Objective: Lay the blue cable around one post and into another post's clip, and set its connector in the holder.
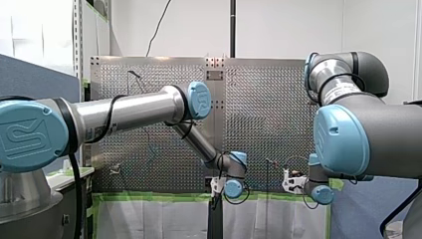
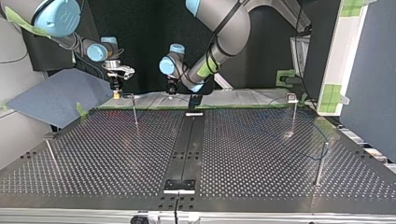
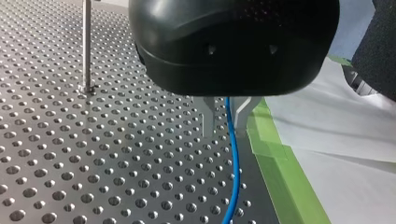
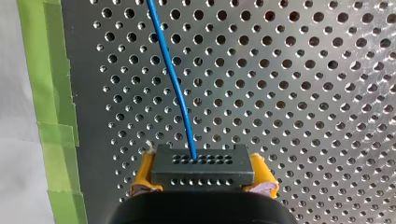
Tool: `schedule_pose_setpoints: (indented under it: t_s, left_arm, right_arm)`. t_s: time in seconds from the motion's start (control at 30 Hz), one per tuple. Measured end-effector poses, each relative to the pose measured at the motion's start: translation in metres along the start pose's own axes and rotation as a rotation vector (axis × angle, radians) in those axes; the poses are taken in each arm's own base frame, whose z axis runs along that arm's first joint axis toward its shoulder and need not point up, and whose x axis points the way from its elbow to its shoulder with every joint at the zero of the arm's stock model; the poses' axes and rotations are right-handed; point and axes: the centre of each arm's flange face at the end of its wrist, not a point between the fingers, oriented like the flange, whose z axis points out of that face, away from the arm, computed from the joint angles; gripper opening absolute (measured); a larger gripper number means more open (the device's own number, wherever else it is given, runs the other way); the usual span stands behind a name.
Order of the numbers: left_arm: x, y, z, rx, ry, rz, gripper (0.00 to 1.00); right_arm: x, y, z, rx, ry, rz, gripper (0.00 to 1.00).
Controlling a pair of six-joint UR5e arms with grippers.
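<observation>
Right wrist view: the black connector (image 4: 202, 165) is clamped between the yellow pads (image 4: 141, 179) of my right gripper (image 4: 202, 179), the blue cable (image 4: 173, 84) led from it across the perforated table (image 4: 303, 93). Left wrist view: that cable is straddled by the parted fingers (image 3: 208, 119) of my left gripper (image 3: 225, 122).

Metal table (image 4: 303, 93) (dull sheen), smooth cable (image 4: 173, 79), matt plastic connector (image 4: 203, 170).

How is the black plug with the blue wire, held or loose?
Held: the connector sits between my right gripper's yellow pads, its blue cable leading away.
</observation>
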Motion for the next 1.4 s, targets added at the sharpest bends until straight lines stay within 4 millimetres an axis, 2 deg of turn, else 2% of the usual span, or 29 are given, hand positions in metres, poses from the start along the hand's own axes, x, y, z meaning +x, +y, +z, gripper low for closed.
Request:
schedule_pose_setpoints:
  t_s: [0.07, 0.13, 0.7, 1.1, 1.4]
  left_arm:
    - [0.0, 0.0, 0.0, 0.003, 0.0, 0.0, 0.07]
    - [0.0, -0.001, 0.0, 0.007, 0.0, 0.0, 0.05]
    - [-0.001, -0.008, -0.002, 0.038, -0.002, 0.005, 0.05]
    - [-0.007, -0.03, -0.015, 0.07, -0.012, 0.008, 0.05]
    - [-0.029, -0.052, -0.027, 0.101, -0.038, 0.003, 0.05]
  right_arm:
    - [0.0, 0.0, 0.0, 0.0, 0.0, 0.0, 0.08]
    - [0.0, 0.0, 0.0, 0.0, 0.0, 0.0, 0.08]
    - [0.0, 0.006, 0.0, -0.009, 0.0, 0.007, 0.08]
    - [0.001, 0.017, 0.0, -0.027, 0.0, 0.012, 0.08]
    - [0.003, 0.033, 0.002, -0.061, 0.005, 0.011, 0.08]
